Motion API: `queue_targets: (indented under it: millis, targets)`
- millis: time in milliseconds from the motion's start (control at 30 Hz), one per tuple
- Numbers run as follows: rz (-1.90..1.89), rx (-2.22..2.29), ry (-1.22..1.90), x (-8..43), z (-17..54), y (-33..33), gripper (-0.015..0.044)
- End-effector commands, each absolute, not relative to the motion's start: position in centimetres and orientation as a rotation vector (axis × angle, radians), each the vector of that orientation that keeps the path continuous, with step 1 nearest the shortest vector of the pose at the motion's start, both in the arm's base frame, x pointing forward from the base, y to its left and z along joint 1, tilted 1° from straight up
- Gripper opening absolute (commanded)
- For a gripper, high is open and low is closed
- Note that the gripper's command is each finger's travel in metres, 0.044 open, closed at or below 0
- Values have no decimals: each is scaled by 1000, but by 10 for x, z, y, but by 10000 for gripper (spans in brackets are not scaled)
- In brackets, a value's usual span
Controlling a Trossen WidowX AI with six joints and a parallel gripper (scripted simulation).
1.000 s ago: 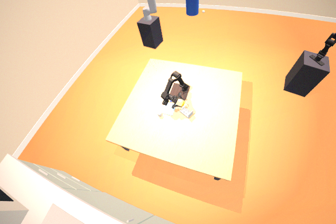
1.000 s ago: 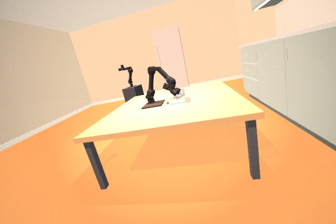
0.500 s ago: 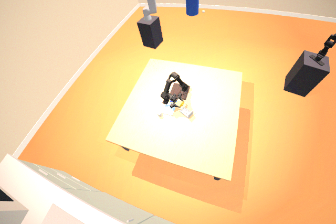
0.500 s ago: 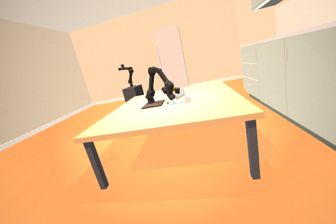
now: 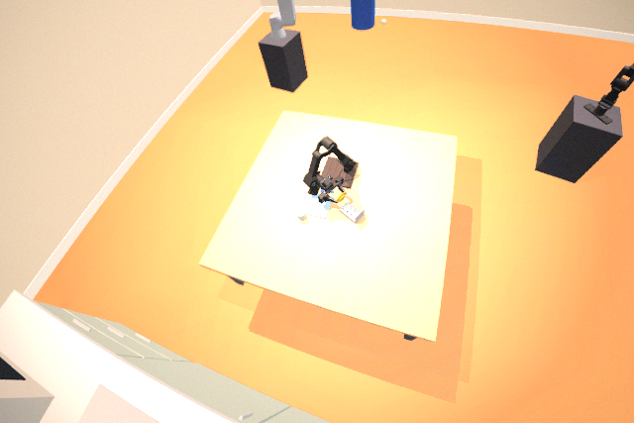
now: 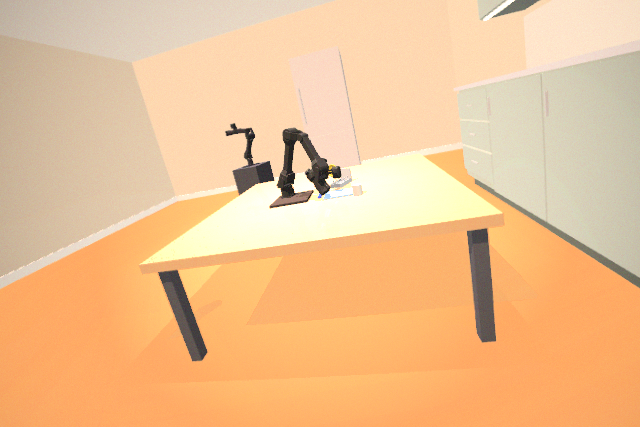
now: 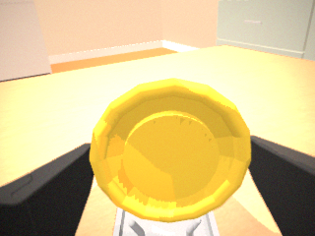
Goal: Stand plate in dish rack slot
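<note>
The pincer is clamped on the yellow plate, gripping its left and right edges in the wrist view. Near the plate, the pale dish rack rests on the counter; a small pale block stands apart.

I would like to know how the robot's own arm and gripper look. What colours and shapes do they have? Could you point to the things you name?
The arm (image 5: 313, 164) (image 6: 287, 158) is black, with slim, straight links and bulkier, blocky joints. The gripper (image 7: 169, 147) has two broad, dark fingers with straight edges and a smooth, plain surface. No cable or marking can be made out at this size.
</note>
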State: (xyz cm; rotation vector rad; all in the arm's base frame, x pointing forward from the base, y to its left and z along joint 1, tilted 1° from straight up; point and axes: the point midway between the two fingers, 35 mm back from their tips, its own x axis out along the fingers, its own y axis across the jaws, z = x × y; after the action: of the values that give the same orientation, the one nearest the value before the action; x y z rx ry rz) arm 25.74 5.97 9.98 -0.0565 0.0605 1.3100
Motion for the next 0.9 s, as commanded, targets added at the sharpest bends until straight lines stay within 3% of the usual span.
queue_targets:
  millis: [0, 867]
  targets:
    - [1301, -60, 50, 258, 100, 59, 0]
    - [1303, -70, 63, 260, 70, 77, 0]
